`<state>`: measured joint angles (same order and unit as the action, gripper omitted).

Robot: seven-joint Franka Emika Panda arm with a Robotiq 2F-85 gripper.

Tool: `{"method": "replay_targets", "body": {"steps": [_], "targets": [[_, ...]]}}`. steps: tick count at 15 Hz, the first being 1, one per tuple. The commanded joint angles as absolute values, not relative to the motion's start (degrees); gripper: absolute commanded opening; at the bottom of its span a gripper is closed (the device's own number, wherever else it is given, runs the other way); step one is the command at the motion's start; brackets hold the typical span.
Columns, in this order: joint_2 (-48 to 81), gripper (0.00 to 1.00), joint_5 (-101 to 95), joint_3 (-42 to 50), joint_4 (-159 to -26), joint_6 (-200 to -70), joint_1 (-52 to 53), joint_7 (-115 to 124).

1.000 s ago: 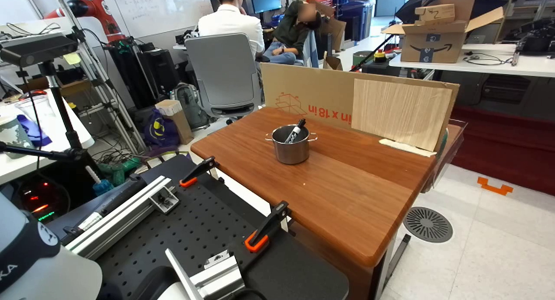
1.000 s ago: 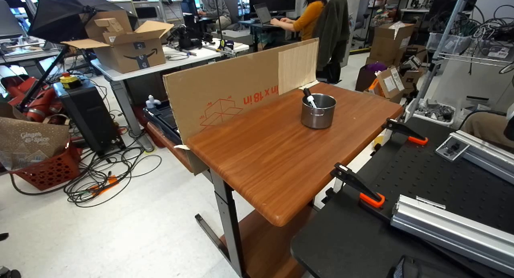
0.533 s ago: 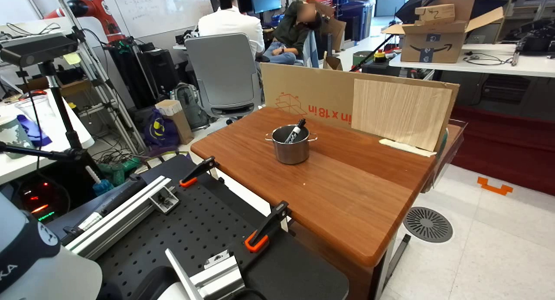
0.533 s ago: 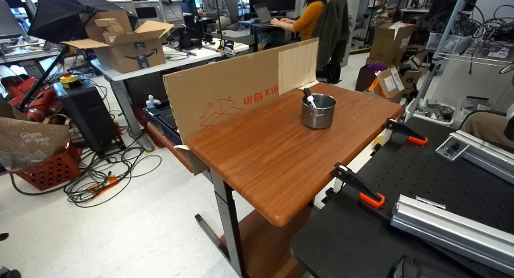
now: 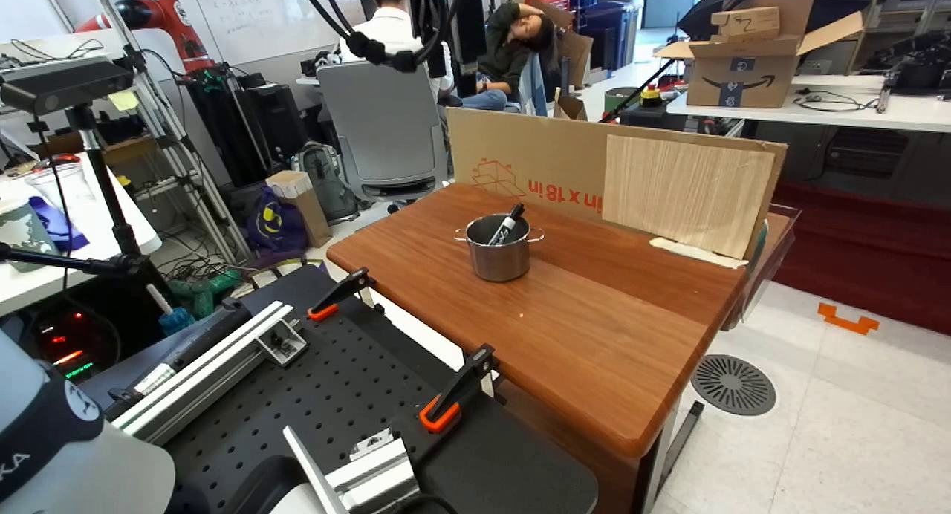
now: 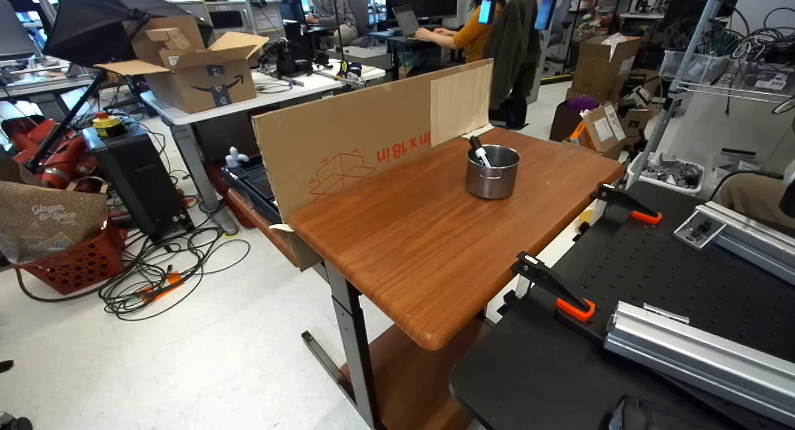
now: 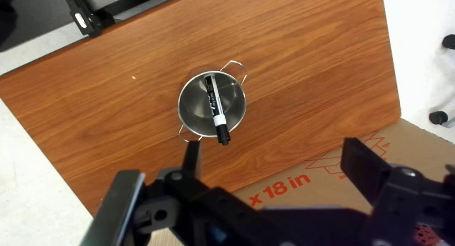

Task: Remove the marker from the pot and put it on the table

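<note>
My jaws stand wide apart, holding nothing, well above the worktop. In the wrist view the marker lies beyond them, slightly left of the gap's middle, slanting in the pot, cap end over the rim and towards me. Its long axis runs roughly across my closing line, so I'd expect little turning. On it I read "dry erase"; on the cardboard, "x 18 in"; on a bag in an exterior view, "Ginger & Spice".

marker black and white, pot grey, table brown.
</note>
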<state>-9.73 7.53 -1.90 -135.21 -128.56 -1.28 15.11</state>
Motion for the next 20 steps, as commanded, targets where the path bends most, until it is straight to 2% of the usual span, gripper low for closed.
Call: {"method": "replay_targets", "body": {"steps": [1,4,20], "targets": [[-3.44,1.0,7.82,-2.4,-131.81,-132.35,-0.45,18.17],[1.34,1.0,6.61,-2.51,-130.26,-135.88,0.06,20.47],[17.07,1.0,-5.61,1.77,-123.95,-136.35,3.98,28.08]]}}
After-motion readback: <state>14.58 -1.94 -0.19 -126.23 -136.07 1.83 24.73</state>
